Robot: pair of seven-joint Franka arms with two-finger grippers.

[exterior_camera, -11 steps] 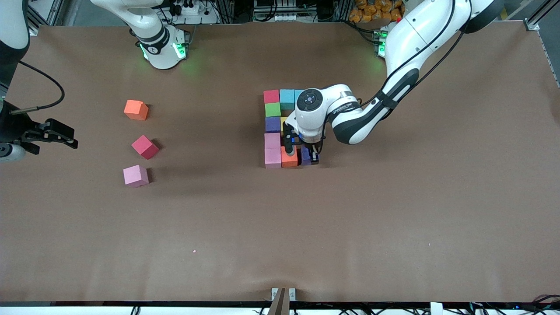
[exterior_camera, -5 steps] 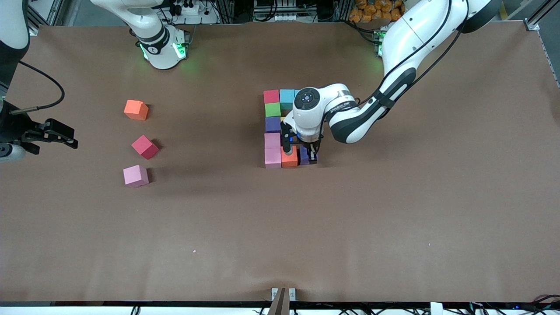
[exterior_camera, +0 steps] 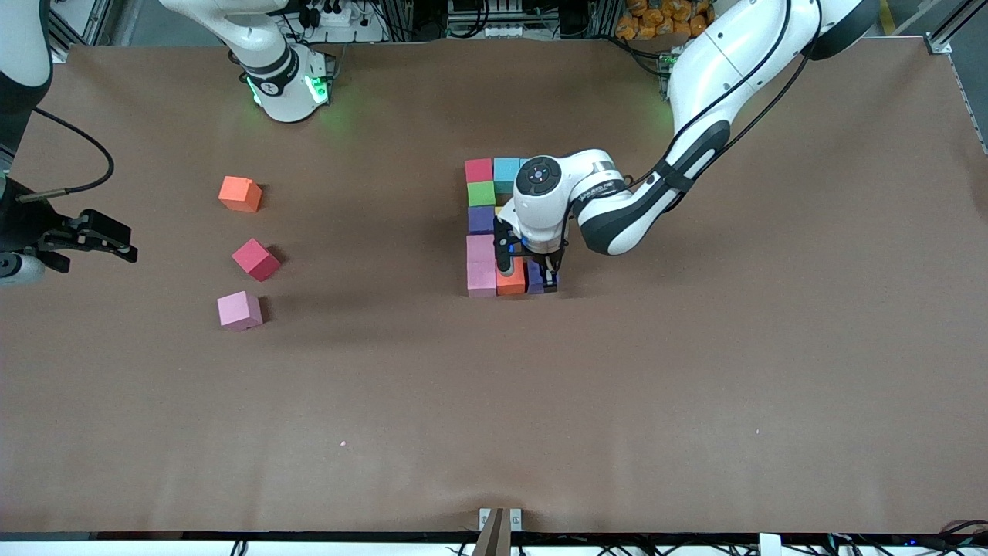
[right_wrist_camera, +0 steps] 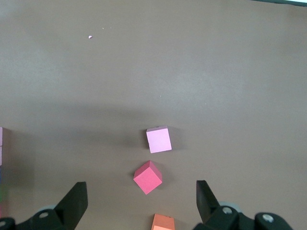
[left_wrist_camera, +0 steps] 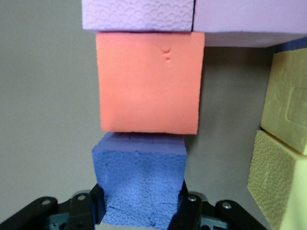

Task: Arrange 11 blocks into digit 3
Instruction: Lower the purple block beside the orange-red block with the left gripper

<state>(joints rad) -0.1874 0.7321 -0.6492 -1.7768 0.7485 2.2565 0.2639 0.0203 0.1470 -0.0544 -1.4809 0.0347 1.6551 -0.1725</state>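
Firstly, the right gripper (exterior_camera: pixel 116 239) hangs idle over the worktop (exterior_camera: pixel 695 386) edge at the right arm's end, its fingers wide apart and holding nothing.

Next, toward that same end, three matte foam cubes lie well apart from one another. The loose orange block (exterior_camera: pixel 240 194) is farthest from the camera, the crimson block (exterior_camera: pixel 256 259) sits turned askew nearer, and the loose pink block (exterior_camera: pixel 240 310) is nearest.

Then, mid-worktop, comes the packed group. A column runs toward the camera: red block (exterior_camera: pixel 479 170), green block (exterior_camera: pixel 481 193), purple block (exterior_camera: pixel 481 220), then two pink blocks (exterior_camera: pixel 481 262), each touching the next. A cyan block (exterior_camera: pixel 506 171) touches the red one on the side toward the left arm's end. Two yellow blocks (left_wrist_camera: pixel 283 143) lie side by side, mostly hidden under the arm in the front view; the left wrist view shows them apart from the orange one, with bare worktop between.

An orange block (exterior_camera: pixel 510 278) sits flush against the nearest pink one, its top marked by a small dent. The left gripper (exterior_camera: pixel 529 270) is down at the group's near row, its fingers (left_wrist_camera: pixel 192 206) clamped on a violet block (left_wrist_camera: pixel 139 182) with a pebbled top. That cube meets the orange one face to face, on the side toward the left arm's end.
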